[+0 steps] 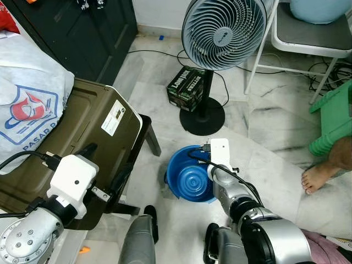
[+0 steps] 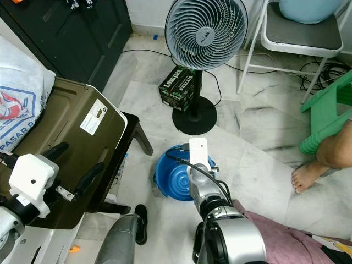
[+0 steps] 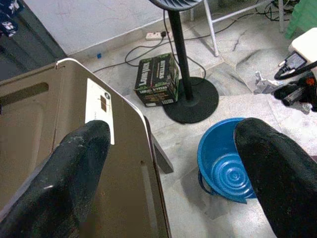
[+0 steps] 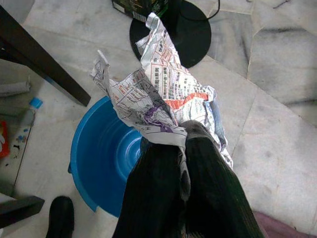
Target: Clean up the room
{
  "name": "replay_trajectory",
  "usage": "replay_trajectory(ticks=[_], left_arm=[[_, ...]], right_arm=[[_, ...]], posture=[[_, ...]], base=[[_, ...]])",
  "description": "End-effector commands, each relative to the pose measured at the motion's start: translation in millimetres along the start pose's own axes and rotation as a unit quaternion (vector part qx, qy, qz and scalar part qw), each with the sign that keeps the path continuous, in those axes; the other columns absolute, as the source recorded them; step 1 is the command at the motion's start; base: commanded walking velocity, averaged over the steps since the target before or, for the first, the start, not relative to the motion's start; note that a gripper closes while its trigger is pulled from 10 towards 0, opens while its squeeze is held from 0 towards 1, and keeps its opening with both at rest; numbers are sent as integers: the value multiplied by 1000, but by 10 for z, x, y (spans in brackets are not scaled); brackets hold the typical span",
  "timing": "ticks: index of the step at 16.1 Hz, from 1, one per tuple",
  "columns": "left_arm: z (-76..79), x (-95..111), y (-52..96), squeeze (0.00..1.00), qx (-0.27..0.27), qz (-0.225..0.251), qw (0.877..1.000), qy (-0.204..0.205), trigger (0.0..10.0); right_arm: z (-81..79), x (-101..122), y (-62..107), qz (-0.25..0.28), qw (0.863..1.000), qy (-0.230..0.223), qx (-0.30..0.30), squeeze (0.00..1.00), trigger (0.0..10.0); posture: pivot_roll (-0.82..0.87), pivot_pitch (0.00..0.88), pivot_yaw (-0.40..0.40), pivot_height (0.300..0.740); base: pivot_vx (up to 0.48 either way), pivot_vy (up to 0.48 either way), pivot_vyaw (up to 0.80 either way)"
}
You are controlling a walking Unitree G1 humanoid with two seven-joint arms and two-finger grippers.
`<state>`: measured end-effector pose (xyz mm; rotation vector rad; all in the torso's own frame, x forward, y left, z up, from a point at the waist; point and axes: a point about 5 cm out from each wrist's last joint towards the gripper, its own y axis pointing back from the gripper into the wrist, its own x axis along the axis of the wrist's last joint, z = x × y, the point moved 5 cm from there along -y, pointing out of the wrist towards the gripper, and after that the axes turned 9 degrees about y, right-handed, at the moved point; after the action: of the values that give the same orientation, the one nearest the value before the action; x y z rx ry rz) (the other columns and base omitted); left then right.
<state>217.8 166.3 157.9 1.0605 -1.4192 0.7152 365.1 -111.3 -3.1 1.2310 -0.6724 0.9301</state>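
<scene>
1. Marble floor (image 1: pixel 275 126), pale with grey veins, runs across the room, and a blue basin (image 1: pixel 190 180) sits on it just in front of the black round base of a standing fan (image 1: pixel 223 33).
2. Beside that base lies a dark green carton (image 1: pixel 187 87), with black cables trailing toward the wall.
3. A white folding chair (image 1: pixel 308 38) and a green plastic stool (image 1: pixel 333 118) stand at the right, near a person's bare foot (image 1: pixel 319 177).
4. The right gripper (image 4: pixel 183 144) hangs over the basin, fingers pinched together on a crumpled printed paper (image 4: pixel 158 94).
5. The left gripper (image 3: pixel 168 173), fingers spread wide apart, hovers at the edge of an olive-brown lid (image 1: pixel 82 132) resting on a dark low table (image 1: pixel 146 135).
</scene>
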Motion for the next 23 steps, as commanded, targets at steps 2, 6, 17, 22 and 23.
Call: replay_trajectory(ticks=[2, 6, 17, 22, 23], left_arm=[[16, -16, 38, 0, -5, -11, 1000, -4, 10000], [1, -35, 0, 0, -3, -9, 1000, -2, 10000], [49, -11, -109, 0, -1, 6, 1000, 0, 10000], [110, 56, -413, 0, 2, 49, 999, 13, 10000], [140, 91, -502, 0, 2, 62, 998, 17, 10000]], right_arm=[[-71, 17, 7, 1, 1000, -10, 9, 0, 10000], [-94, 81, 3, 13, 1000, -21, 17, 1000, 10000], [-201, 437, 20, 92, 995, 5, 46, 1000, 10000], [-596, 715, 339, 221, 948, 65, 220, 1000, 10000], [-512, 678, 437, 234, 941, 77, 234, 1000, 10000]], posture=[[324, 318, 69, 740], [318, 321, 68, 740], [274, 286, 53, 740], [164, 213, 3, 740], [141, 196, -6, 740]], base=[[0, 0, 0], [0, 0, 0], [0, 0, 0], [0, 0, 0], [0, 0, 0]])
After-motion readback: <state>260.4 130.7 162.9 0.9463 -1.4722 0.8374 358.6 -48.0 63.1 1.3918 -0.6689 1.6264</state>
